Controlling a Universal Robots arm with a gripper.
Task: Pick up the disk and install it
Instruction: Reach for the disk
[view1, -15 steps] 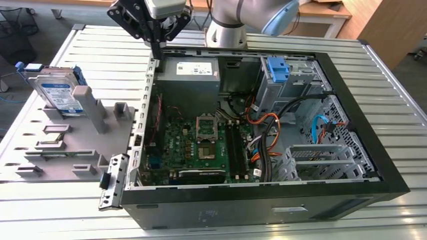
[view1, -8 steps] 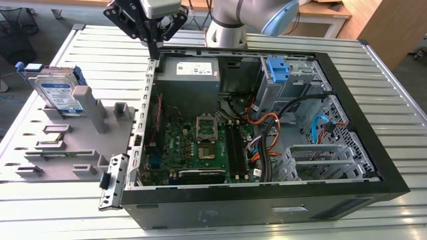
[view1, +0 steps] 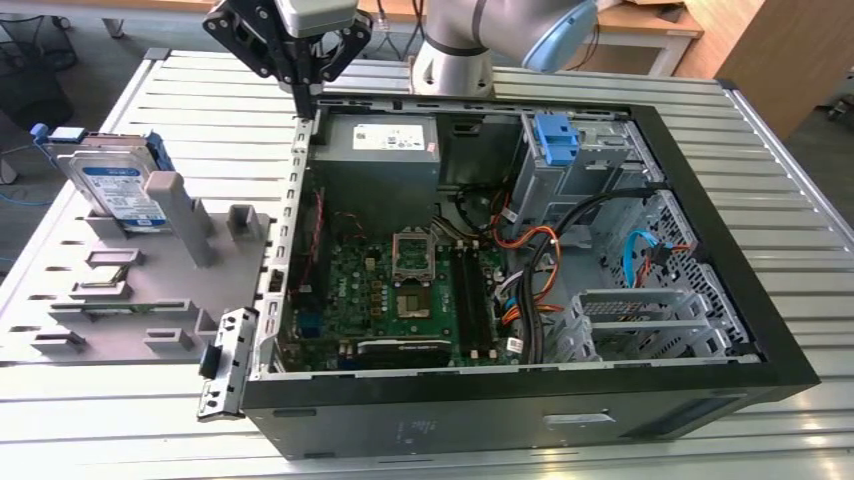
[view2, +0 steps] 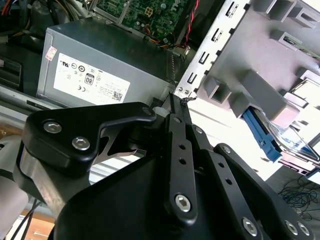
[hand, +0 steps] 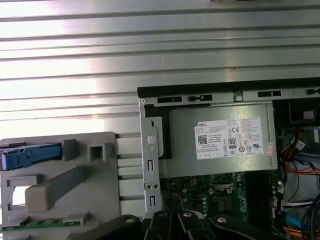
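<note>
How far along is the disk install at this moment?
Nothing looks done: the disk stands upright in the grey fixture, outside the case. The gripper is shut and empty, above the case's corner beside the power supply, apart from the disk. Picking up and installing are both left.

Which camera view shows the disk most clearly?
The exterior view: the disk stands on edge in the grey holder, its label facing the camera. The second wrist view shows part of it past the holder; the first wrist view shows its blue bracket.
</note>
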